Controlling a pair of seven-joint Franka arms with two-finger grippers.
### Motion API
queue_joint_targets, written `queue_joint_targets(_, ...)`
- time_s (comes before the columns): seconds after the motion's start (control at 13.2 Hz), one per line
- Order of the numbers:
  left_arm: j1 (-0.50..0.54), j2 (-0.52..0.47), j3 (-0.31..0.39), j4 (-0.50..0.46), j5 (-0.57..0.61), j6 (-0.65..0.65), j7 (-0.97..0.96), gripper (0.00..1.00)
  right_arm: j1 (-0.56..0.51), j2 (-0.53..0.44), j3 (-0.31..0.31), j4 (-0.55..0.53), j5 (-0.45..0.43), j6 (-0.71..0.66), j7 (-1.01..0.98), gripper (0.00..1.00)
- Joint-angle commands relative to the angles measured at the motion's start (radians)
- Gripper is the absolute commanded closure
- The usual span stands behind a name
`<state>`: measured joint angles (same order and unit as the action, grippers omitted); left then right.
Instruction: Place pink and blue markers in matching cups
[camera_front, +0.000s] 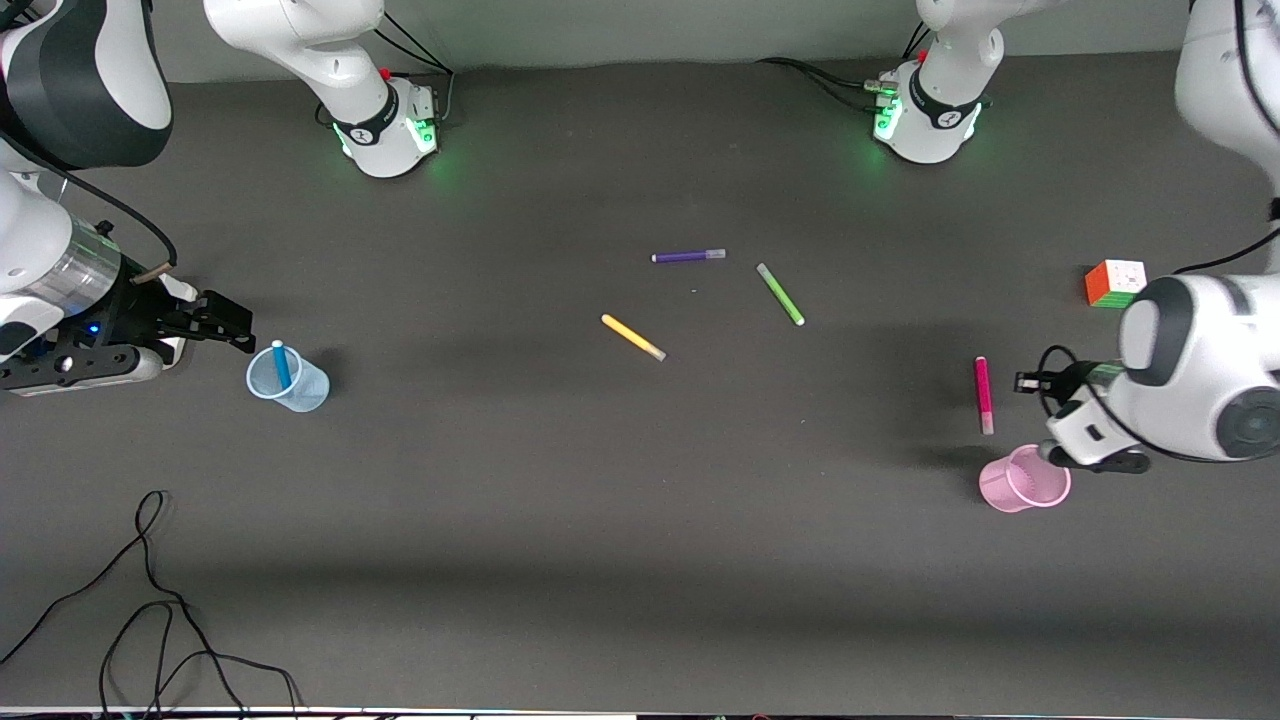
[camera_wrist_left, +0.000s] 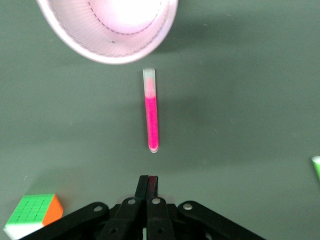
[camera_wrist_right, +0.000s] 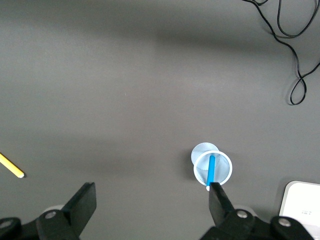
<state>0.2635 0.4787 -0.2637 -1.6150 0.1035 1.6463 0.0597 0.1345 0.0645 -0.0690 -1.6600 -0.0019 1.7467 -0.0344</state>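
The blue marker (camera_front: 281, 364) stands tilted inside the pale blue cup (camera_front: 290, 385) at the right arm's end of the table; both also show in the right wrist view, marker (camera_wrist_right: 211, 170) and cup (camera_wrist_right: 213, 168). My right gripper (camera_front: 238, 325) is open and empty, high above the table. The pink marker (camera_front: 984, 394) lies flat on the table, a little farther from the front camera than the upright pink cup (camera_front: 1025, 481). My left gripper (camera_front: 1026, 381) is shut and empty, beside the pink marker (camera_wrist_left: 151, 112), with the pink cup (camera_wrist_left: 107, 30) past it (camera_wrist_left: 148, 181).
A purple pen (camera_front: 688, 256), a green pen (camera_front: 780, 293) and a yellow pen (camera_front: 633, 337) lie mid-table. A colour cube (camera_front: 1114, 283) sits at the left arm's end. A black cable (camera_front: 150, 600) lies near the front edge.
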Motion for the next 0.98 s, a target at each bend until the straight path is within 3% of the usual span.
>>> queue_joint_targets(0.0,-0.016,0.049,0.006,0.070,-0.016,-0.031,-0.001,1.00,-0.003,0.006,0.002,0.016,-0.012,0.001,0.022,0.00)
queue_joint_targets(0.08,-0.016,0.075,0.006,0.061,-0.016,0.009,-0.004,0.53,-0.001,0.008,0.002,0.017,-0.015,0.001,0.021,0.00)
queue_joint_targets(0.15,-0.016,0.105,0.006,0.040,-0.015,0.064,-0.006,0.44,-0.001,0.008,0.002,0.017,-0.021,0.001,0.021,0.00)
queue_joint_targets(0.23,-0.015,0.109,0.007,-0.018,-0.015,0.143,-0.006,0.25,0.001,0.008,0.002,0.017,-0.026,0.001,0.021,0.00)
queue_joint_targets(0.38,-0.001,0.100,0.007,-0.159,-0.013,0.326,-0.005,0.19,-0.001,0.008,0.002,0.016,-0.026,0.001,0.021,0.00)
queue_joint_targets(0.61,0.003,0.093,0.009,-0.232,-0.004,0.424,0.011,0.20,-0.003,0.008,-0.012,0.016,-0.026,-0.003,0.013,0.00)
queue_joint_targets(0.83,0.005,0.089,0.011,-0.292,0.004,0.500,0.017,0.28,-0.003,0.008,-0.017,0.016,-0.026,-0.006,0.010,0.00)
queue_joint_targets(0.91,0.007,0.089,0.011,-0.292,0.011,0.500,0.018,0.36,-0.003,0.005,-0.017,0.017,-0.026,-0.006,0.010,0.00)
